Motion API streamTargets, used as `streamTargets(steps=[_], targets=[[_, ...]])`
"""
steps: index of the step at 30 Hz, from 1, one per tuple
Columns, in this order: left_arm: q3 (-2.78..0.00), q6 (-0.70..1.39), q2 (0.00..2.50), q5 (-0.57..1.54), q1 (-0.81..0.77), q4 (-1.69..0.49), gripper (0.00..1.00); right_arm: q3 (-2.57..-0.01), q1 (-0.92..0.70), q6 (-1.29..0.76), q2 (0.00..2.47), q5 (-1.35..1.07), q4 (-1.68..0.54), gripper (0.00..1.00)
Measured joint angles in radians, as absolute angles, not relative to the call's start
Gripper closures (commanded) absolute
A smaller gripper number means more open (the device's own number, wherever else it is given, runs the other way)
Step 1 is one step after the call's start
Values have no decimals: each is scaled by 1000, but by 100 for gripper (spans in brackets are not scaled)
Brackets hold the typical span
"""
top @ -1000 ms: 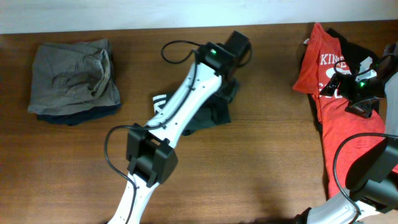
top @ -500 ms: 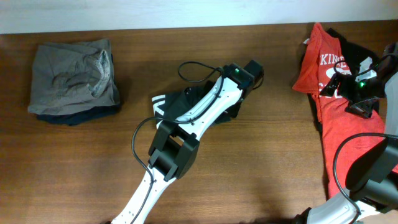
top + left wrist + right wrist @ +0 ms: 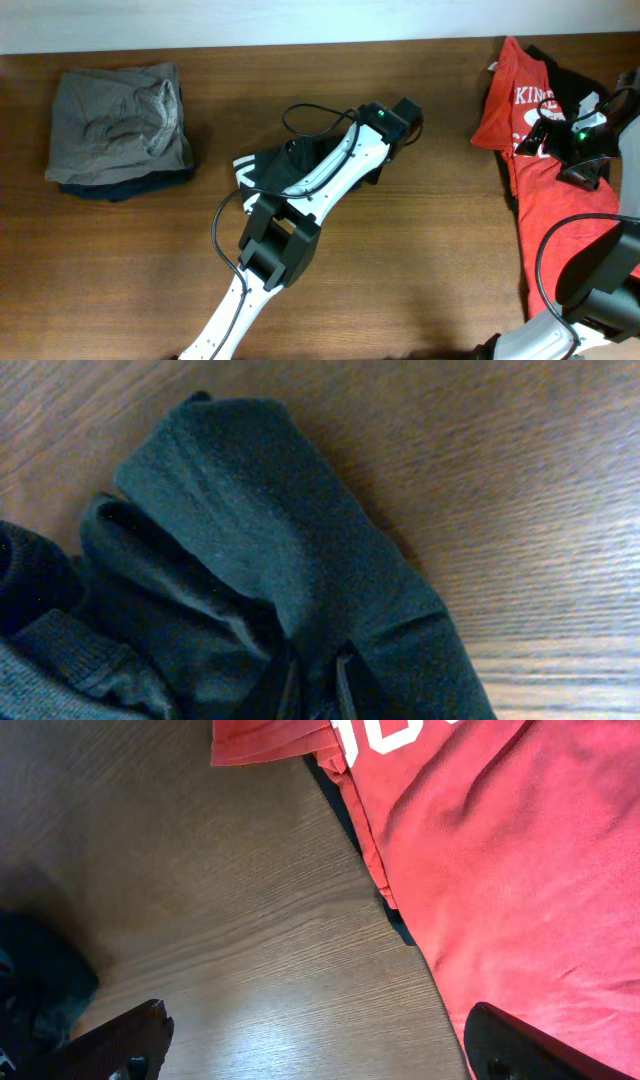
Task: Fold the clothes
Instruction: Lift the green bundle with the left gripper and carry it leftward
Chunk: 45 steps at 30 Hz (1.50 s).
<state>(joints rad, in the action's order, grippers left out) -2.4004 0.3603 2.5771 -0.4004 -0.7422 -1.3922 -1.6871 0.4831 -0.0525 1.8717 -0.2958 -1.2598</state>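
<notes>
A dark garment [image 3: 285, 165] with white stripes lies crumpled mid-table, partly hidden under my left arm [image 3: 340, 165]. In the left wrist view its dark green-black folds [image 3: 270, 550] fill the left and lower part of the frame, and my left gripper [image 3: 315, 685] is shut on a pinch of this cloth at the bottom edge. My right gripper [image 3: 320, 1045] stands wide open over bare wood, beside the edge of a red T-shirt [image 3: 500, 850] with white lettering. That red T-shirt [image 3: 540, 170] sprawls unfolded at the table's right end, with my right gripper [image 3: 572, 140] above it.
A folded grey pile [image 3: 118, 125] rests on darker cloth at the far left. A black garment [image 3: 570, 85] peeks from under the red T-shirt. Brown wooden table [image 3: 430, 250] runs to a white wall at the back.
My left arm came down onto the dark garment, then its gripper shut on the cloth. The garment's striped end has shifted slightly left and bunched. The right arm stayed still.
</notes>
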Motion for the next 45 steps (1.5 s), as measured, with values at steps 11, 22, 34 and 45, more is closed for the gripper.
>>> streamTargets(steps=[11, 22, 34, 45], targets=[[-2400, 298, 2577, -371, -737, -1623, 82, -1687, 483, -53, 1872, -293, -1243, 2], [-2400, 392, 2577, -394, -716, -1631, 26, -1687, 483, -53, 1872, -302, -1189, 1], [-2397, 522, 2601, -397, -695, -1475, 26, -1687, 483, -48, 1872, -305, -1190, 1], [-2385, 573, 2624, -379, -656, -1457, 99, -1687, 483, -43, 1872, -305, -1196, 1]])
